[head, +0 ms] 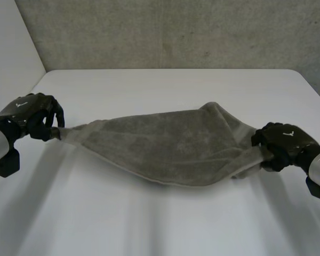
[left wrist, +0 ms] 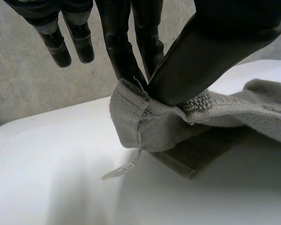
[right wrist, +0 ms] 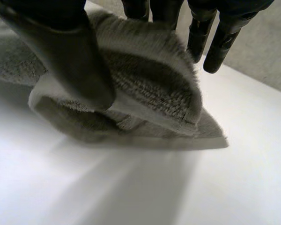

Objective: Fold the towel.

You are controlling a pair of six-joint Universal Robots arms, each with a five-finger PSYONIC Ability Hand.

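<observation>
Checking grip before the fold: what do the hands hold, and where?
The towel: the left hand pinches one end corner, the right hand the opposite end.

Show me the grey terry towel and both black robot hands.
grey terry towel [head: 170,146], head view, sagging middle.
black left hand [head: 34,113], head view, its back.
black right hand [head: 282,138], head view, its back.

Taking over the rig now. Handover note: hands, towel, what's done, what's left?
Left hand: shut, pinching the towel at its left end, by the corner with the label.
Right hand: shut, thumb clamped over bunched layers at the towel's right end.
Towel: stretched between the hands over the table, middle sagging low.
Done: both ends gripped; the cloth looks doubled at each end.
Left: lay it flat, finish the fold, release.
</observation>
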